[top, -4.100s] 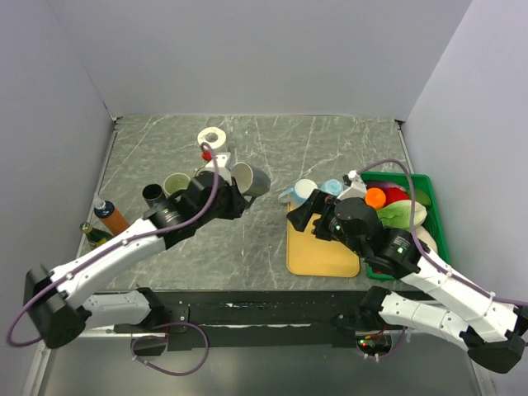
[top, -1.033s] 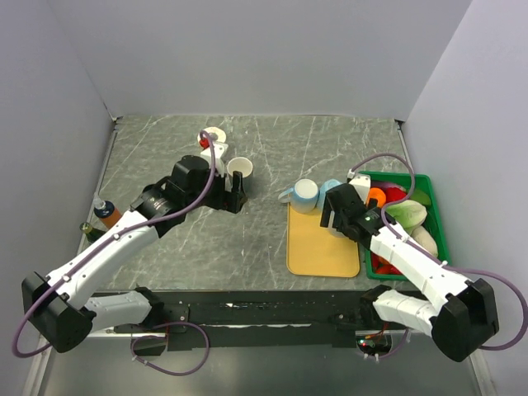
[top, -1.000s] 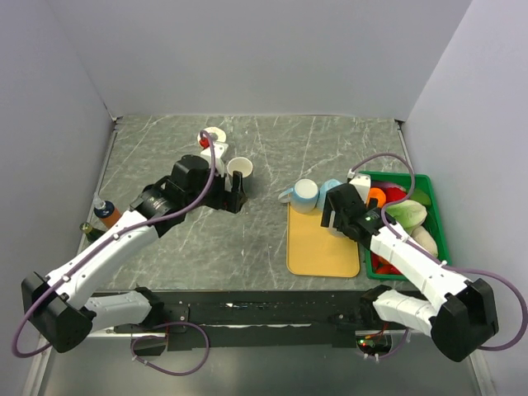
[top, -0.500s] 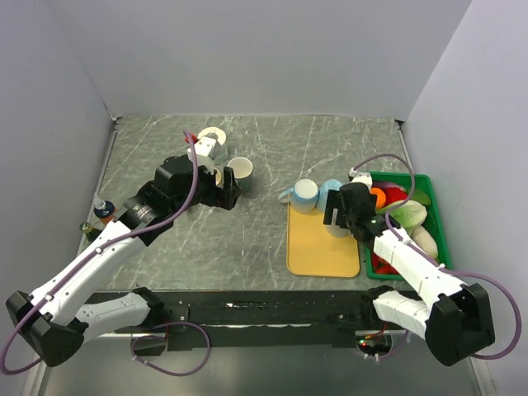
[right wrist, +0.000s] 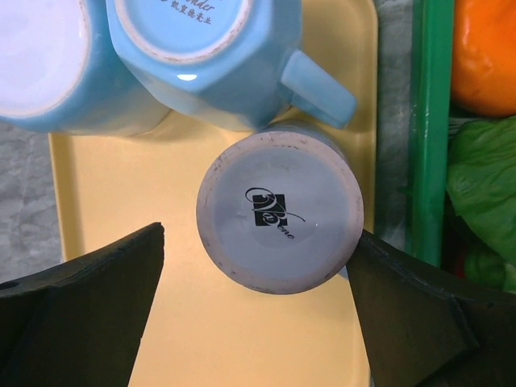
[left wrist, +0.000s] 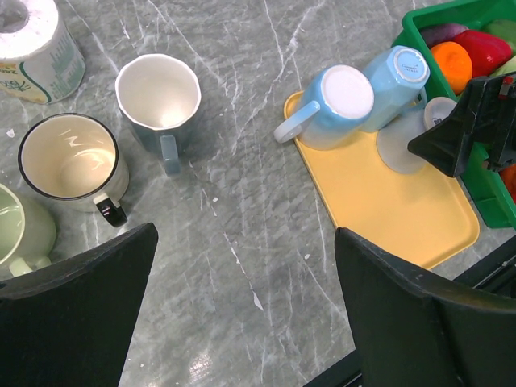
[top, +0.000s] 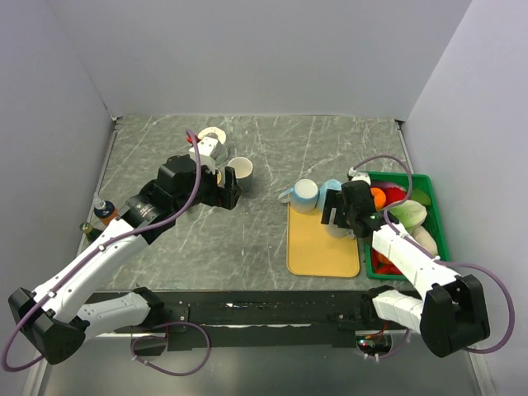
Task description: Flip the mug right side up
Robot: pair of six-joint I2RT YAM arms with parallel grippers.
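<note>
At about 10 o'clock on the counter [left wrist: 242, 185] three mugs stand mouth up beside a paper roll [left wrist: 32, 36]: a pale green mug [left wrist: 20, 230], a cream mug [left wrist: 68, 165] with a black rim, and a grey-blue mug [left wrist: 157, 93]. They look already dealt with. The left claw [left wrist: 246, 266] hangs over bare counter at their 5 o'clock, spread wide and holding nothing, probably parked clear of the work.

Toward 3 o'clock lies a yellow tray [left wrist: 411, 218] with three mugs bottom up. The two blue mugs [left wrist: 339, 101] touch at the tray's 12 o'clock edge. The grey mug [right wrist: 278, 214] sits just below them at 1 o'clock, close to the green bin [right wrist: 429, 121] of fruit and vegetables. The right claw [right wrist: 258, 234] hovers straight above the grey mug's printed base, fingers wide on either side and not touching. This looks lined up for a drop and grab, so this mug is likely the one to be turned.

Four seconds back, the left claw was holding the grey-blue mug tilted. Now that mug stands free and the arm has risen a little. The right arm, then reaching over the tray's 10 o'clock corner, has swung toward 3 o'clock and settled over the grey mug.
</note>
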